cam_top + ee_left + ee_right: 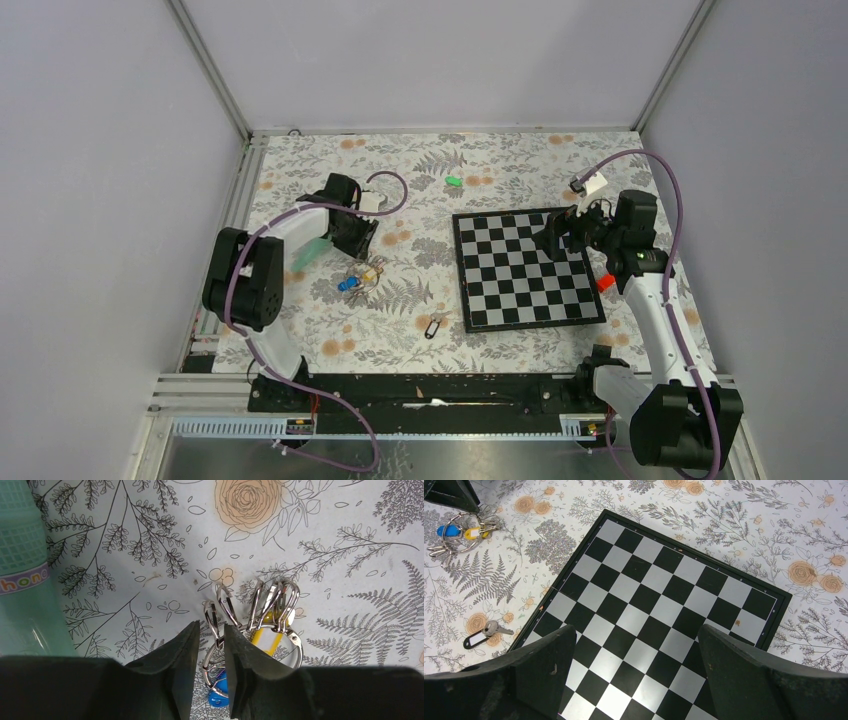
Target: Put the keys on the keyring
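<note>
The keyring point(360, 275), a silvery ring with blue and yellow keys and several clasps, lies on the flowered cloth; it also shows in the right wrist view point(461, 532). My left gripper point(211, 625) point(355, 247) has its jaws almost together with the ring's left arc point(265, 639) and one clasp between them. The green-headed key point(453, 181) lies far back on the cloth. The black-tagged key point(432, 326) point(481, 635) lies near the chessboard's front left corner. My right gripper point(636, 630) point(553, 238) is wide open and empty above the chessboard.
A chessboard point(525, 268) point(664, 595) lies right of centre. A long teal bottle point(308, 252) point(25, 580) lies just left of the left gripper. A small red piece point(604, 284) sits at the board's right edge. Metal frame rails line the table's edges.
</note>
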`<state>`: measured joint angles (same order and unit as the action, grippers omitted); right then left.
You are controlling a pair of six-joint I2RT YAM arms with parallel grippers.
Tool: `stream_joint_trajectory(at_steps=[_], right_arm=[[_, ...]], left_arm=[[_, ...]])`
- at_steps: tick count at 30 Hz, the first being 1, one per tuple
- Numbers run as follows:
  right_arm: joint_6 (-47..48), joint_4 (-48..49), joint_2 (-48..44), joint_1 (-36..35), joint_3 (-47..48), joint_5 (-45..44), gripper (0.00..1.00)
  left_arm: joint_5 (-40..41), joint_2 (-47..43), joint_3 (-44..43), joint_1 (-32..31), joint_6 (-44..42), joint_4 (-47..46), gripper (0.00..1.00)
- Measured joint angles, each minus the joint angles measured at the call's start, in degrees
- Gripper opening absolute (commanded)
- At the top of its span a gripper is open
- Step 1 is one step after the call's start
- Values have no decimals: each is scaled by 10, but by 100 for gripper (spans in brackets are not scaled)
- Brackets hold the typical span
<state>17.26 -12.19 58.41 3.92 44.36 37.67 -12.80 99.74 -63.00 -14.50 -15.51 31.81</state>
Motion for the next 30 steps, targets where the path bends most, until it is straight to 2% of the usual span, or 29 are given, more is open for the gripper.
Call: stream_joint_trajectory(at_steps=[18, 30], right_arm=[[2, 0, 1, 0, 0, 5, 99], [3, 0, 1, 0, 0, 5, 99]], left_arm=[[-6, 29, -17, 6, 8, 13, 26], [-16, 35, -19, 7, 14, 17, 3]])
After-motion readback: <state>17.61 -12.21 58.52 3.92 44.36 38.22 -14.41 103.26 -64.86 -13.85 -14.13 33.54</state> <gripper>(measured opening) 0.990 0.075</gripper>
